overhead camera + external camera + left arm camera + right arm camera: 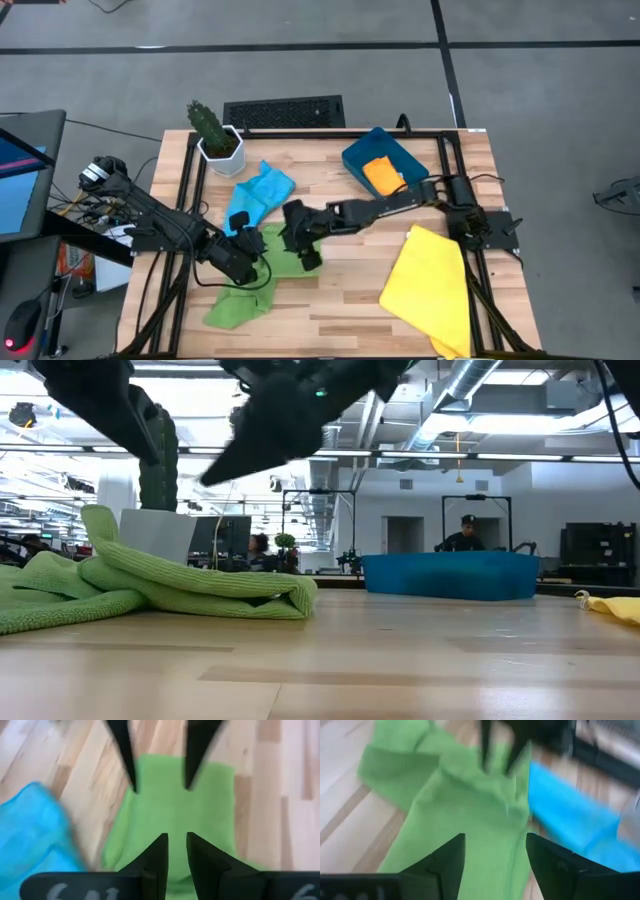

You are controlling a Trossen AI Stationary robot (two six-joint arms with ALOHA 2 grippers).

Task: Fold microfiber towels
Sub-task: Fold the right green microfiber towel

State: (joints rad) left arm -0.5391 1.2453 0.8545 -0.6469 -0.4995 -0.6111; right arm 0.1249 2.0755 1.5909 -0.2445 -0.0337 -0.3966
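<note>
High view: no readable writing. The right gripper [300, 238], fingers spread, hangs over the folded green towel [283, 252] at table centre; the left gripper [243, 258] sits at its 9 o'clock. The green towel's other end lies at 7, the blue towel [260, 192] at 11, the yellow towel [430, 285] at 4, overhanging the table [340, 310] edge. The teal bin [385, 160] at 1 holds the orange towel [382, 174]; bare wood lies toward 6.

Low view: the folded green towel's doubled edge faces open tabletop.

Left wrist view: its fingers [159, 856] stand narrowly apart; whether they pinch cloth I cannot tell.

Right wrist view: fingers [451, 855] wide, empty.
</note>
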